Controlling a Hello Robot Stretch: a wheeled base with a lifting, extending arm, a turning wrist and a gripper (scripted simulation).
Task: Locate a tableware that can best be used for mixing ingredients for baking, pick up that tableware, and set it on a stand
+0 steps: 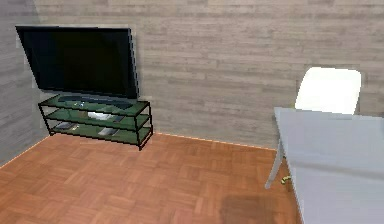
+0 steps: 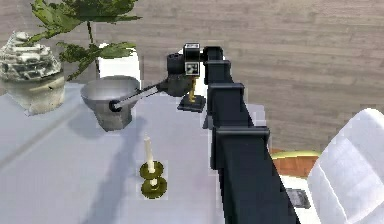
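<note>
A grey metal bowl [image 2: 98, 112] stands on the pale table [image 2: 60, 170] in the arm side view's upper left. My arm reaches out over the table, and the gripper [image 2: 122, 99] ends at the bowl's rim with its thin fingers [image 2: 140, 93] pointing left into it. I cannot tell whether it holds anything, since the bowl rests on the tabletop. In the forward view a low stand [image 1: 95, 118] with a dark frame and glass shelves sits by the wood-plank wall, carrying a large black television [image 1: 80, 60].
On the table stand a candle in a gold holder [image 2: 150, 175], a second gold holder [image 2: 187, 98] beside the arm, and a leafy plant in a grey pot [image 2: 35, 75]. White chairs [image 2: 350, 165] [image 1: 328, 90] flank the table [image 1: 335, 160]. Wooden floor [image 1: 150, 180] lies before the stand.
</note>
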